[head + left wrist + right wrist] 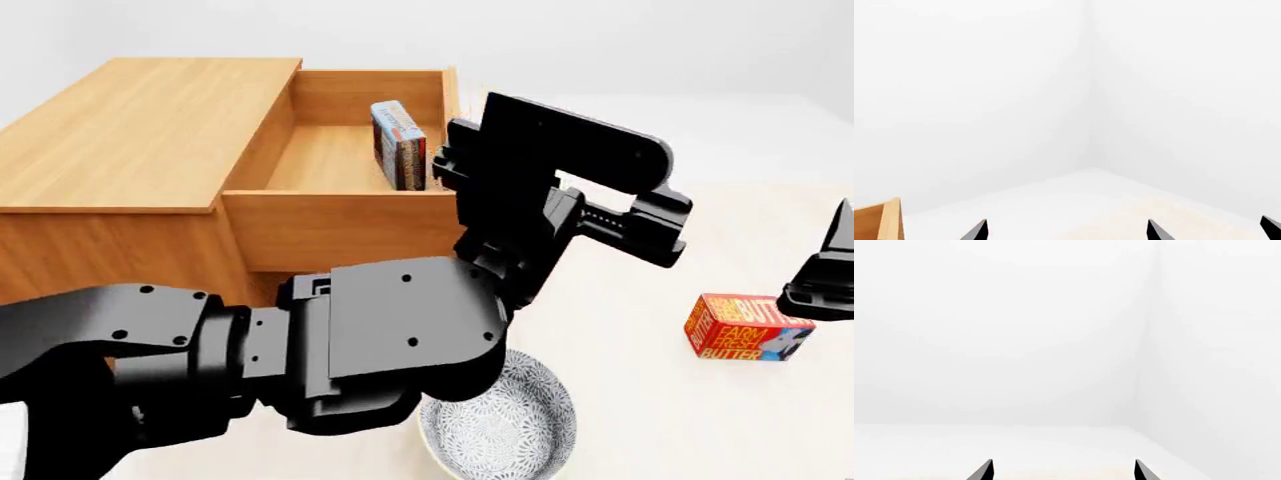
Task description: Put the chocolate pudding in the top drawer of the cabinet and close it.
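The cabinet [140, 125] stands at the left with its top drawer [340, 228] pulled out. The chocolate pudding [399, 145] stands on edge inside the drawer, near its right wall, and nothing holds it. My left arm [400, 345] reaches up in front of the drawer, its wrist to the right of the drawer's corner. My left gripper [1067, 231] is open and empty, with a corner of the drawer's wood [884, 222] beside it. My right gripper [1063, 471] is open and empty too. It shows at the far right of the head view, above the table.
A red-orange "Farm Fresh Butter" box [747, 328] lies on the pale table [694, 430] just below my right gripper [825, 262]. A patterned grey bowl [507, 425] sits at the front, partly under my left arm. White walls lie beyond.
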Motion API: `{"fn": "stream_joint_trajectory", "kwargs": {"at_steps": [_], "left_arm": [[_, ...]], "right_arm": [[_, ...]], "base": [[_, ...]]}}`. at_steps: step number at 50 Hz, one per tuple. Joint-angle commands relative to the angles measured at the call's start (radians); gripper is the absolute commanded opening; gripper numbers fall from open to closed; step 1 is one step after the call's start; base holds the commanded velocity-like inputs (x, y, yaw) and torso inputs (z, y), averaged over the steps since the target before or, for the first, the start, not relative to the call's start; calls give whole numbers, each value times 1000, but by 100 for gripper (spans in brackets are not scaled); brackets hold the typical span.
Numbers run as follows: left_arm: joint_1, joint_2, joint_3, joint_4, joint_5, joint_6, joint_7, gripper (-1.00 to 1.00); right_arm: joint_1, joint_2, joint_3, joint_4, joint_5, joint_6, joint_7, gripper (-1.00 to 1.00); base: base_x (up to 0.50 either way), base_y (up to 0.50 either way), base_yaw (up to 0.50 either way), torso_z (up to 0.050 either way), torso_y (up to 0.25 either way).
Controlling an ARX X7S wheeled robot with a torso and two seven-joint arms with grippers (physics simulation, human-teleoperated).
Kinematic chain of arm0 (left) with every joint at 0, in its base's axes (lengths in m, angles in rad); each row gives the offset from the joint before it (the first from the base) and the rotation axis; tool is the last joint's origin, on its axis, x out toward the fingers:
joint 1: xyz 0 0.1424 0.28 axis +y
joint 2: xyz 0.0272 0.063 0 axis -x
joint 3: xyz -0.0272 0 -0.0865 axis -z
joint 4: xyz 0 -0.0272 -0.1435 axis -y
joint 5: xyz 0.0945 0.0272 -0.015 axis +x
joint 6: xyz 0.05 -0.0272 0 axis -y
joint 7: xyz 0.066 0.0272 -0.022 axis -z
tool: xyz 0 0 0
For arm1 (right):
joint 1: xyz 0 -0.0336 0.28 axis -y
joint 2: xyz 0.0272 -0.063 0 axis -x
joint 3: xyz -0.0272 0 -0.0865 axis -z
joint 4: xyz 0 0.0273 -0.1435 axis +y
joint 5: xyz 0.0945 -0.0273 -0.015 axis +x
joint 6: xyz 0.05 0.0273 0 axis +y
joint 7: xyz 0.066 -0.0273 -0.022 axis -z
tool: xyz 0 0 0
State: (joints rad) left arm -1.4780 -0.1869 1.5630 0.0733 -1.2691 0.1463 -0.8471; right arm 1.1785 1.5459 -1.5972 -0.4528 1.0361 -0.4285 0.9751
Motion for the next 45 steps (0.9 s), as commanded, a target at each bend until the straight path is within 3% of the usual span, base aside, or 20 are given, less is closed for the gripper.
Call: {"fn": "stream_joint_trajectory", "kwargs": {"at_steps": [1, 28, 45], "left_arm": [[0, 35, 12, 8, 16, -14, -4, 100], [35, 140, 40, -41, 29, -33, 46, 100], [62, 155, 46, -79, 39, -36, 64, 100]], "right_arm": [[-14, -4, -8, 15, 0, -21, -2, 100], [-45, 1, -27, 41, -9, -81, -6, 100], [-82, 24, -56, 54, -37, -169, 29, 100]], "base": [[0, 0, 0, 0, 0], [0, 0, 0, 0, 0], [0, 0, 0, 0, 0]]}}
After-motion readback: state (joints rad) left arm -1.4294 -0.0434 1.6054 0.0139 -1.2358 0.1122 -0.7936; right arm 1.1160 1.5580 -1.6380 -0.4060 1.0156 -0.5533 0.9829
